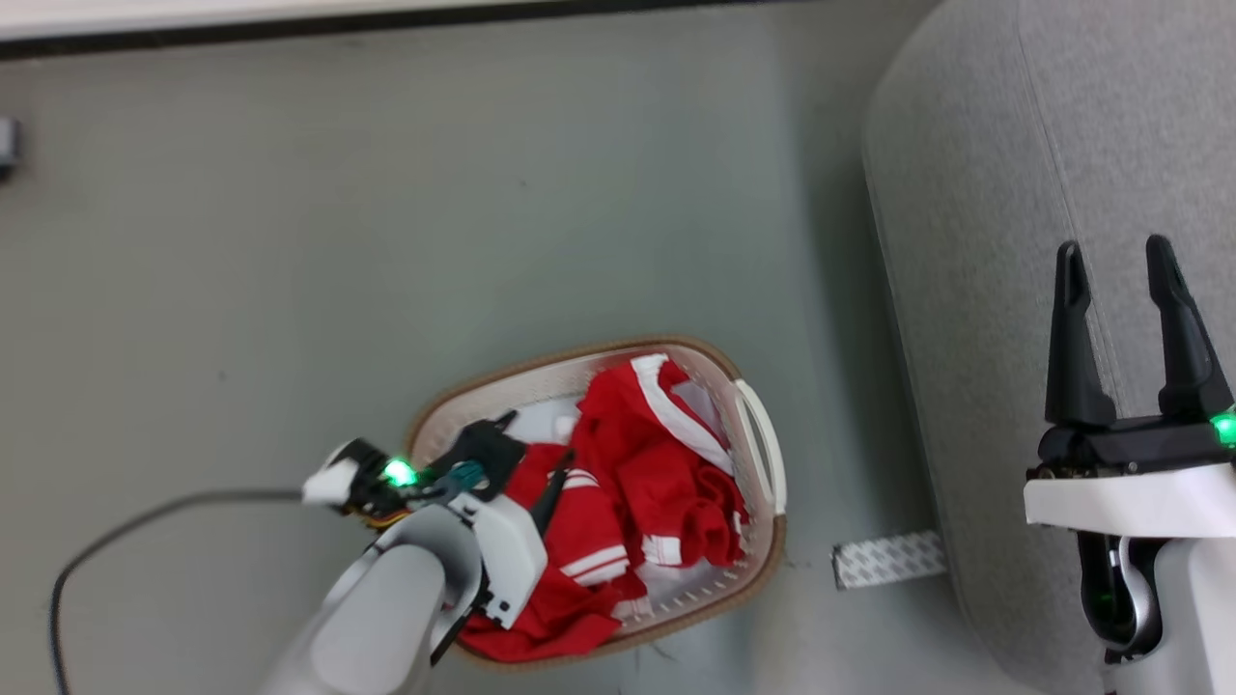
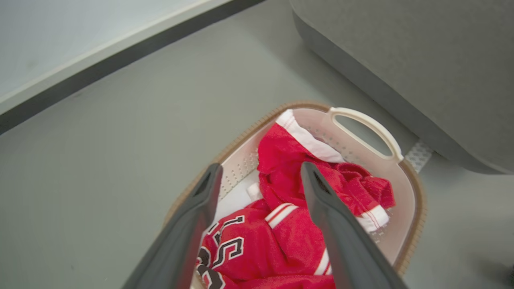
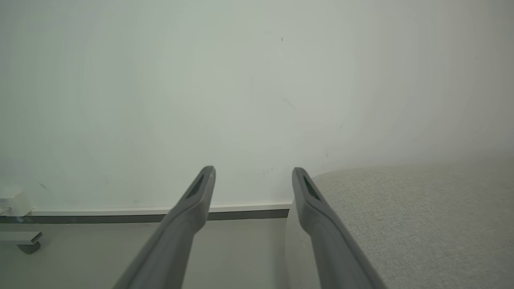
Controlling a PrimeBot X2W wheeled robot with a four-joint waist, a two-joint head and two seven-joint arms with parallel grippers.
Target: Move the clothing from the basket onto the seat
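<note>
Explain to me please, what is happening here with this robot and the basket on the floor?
The robot is meant to move clothes from a laundry basket, which stands on the floor beside a grey seat. Its left gripper hangs open over the red clothing, gripping nothing yet. All the clothing in sight lies in the basket. The right gripper is open and empty above the seat.

The left gripper [image 2: 261, 168] is held with its jaws spread wide, its pale forearm [image 1: 386, 598] being angled up from the lower left. The right gripper [image 1: 1112, 253] is held level, fingers parted.
</note>
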